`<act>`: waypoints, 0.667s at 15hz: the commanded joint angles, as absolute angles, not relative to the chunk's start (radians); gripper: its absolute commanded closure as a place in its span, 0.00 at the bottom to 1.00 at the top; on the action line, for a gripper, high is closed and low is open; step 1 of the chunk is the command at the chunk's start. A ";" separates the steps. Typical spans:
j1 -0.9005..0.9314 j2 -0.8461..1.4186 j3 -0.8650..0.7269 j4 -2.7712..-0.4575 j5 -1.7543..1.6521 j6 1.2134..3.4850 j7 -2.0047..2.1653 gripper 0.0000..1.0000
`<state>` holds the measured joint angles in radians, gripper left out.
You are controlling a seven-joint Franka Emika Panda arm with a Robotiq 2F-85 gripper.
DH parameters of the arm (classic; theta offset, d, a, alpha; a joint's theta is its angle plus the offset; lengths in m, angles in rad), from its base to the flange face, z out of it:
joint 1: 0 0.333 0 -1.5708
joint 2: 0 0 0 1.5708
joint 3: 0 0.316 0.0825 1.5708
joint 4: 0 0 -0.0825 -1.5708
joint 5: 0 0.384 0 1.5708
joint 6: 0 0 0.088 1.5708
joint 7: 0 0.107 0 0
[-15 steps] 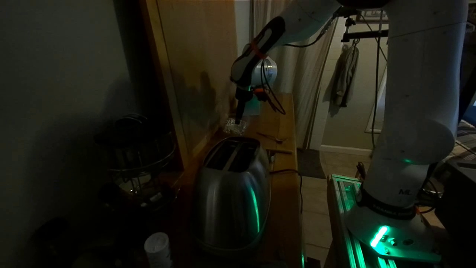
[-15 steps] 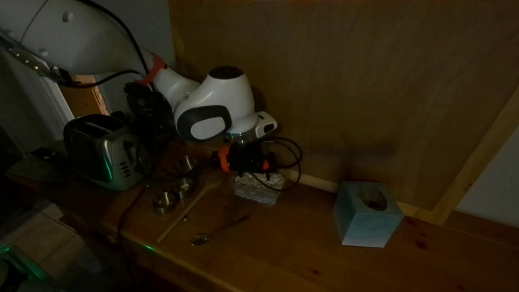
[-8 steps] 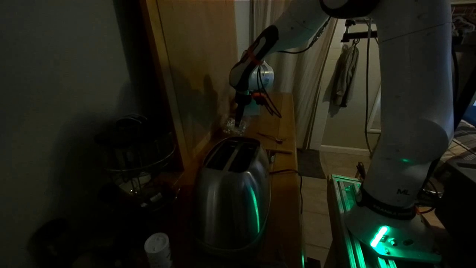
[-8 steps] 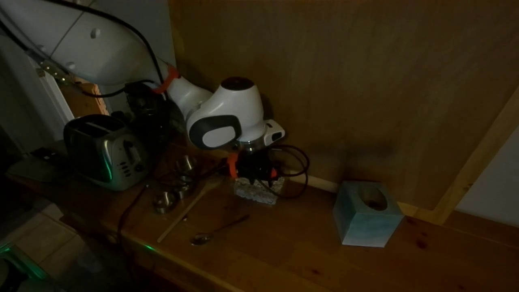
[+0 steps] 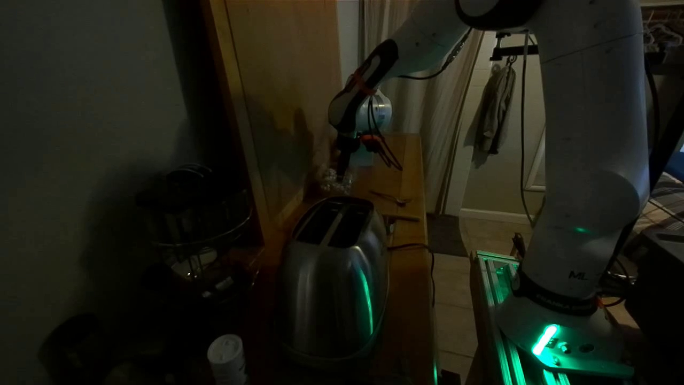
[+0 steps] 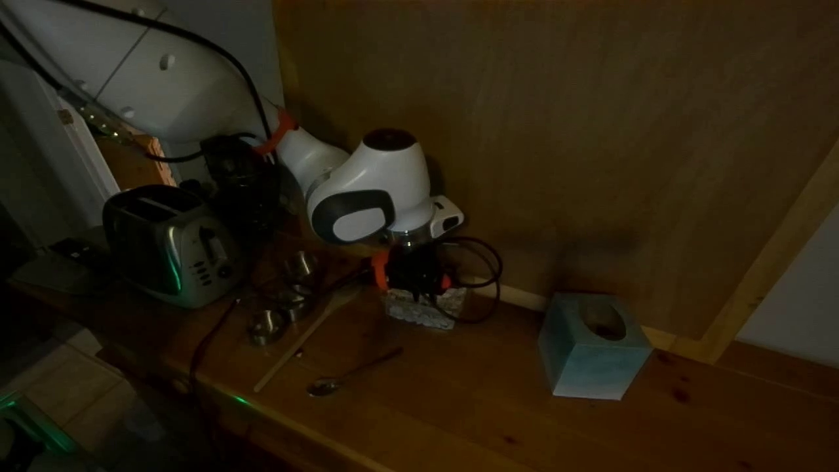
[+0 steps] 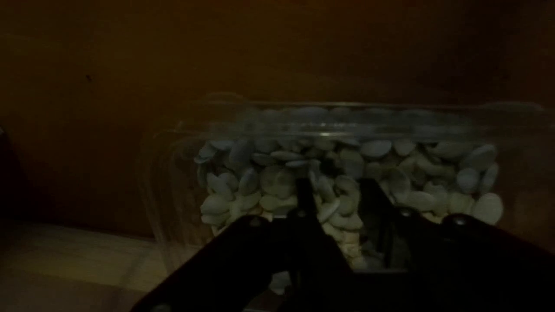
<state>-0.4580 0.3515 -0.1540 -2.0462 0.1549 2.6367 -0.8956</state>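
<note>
A clear plastic tub [image 7: 321,106] full of pale, flat, oval pieces [image 7: 277,182] fills the middle of the dim wrist view. My gripper [image 7: 334,186] points down into it, its two dark fingers among the pieces. Between the fingers is a narrowed gap in which several pieces show; whether the fingers press on any is too dark to tell. In an exterior view the tub [image 6: 419,316] stands near the wooden panel, right below the gripper [image 6: 424,298]. From the far end of the counter, the gripper [image 5: 341,176] again reaches into the tub [image 5: 336,184].
A steel toaster [image 6: 170,242] stands beside small metal cups [image 6: 265,326]. A wooden utensil [image 6: 308,344] and a metal spoon [image 6: 324,387] lie in front of the tub. Further right is a blue tissue box [image 6: 593,354]. The upright wooden panel [image 6: 590,131] rises close behind.
My gripper has come down into the tub and its fingers have drawn closer together. The tub has shifted slightly to the right in an exterior view.
</note>
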 commanded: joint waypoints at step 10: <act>-0.487 0.352 -0.116 -2.031 0.190 2.654 -0.937 1.00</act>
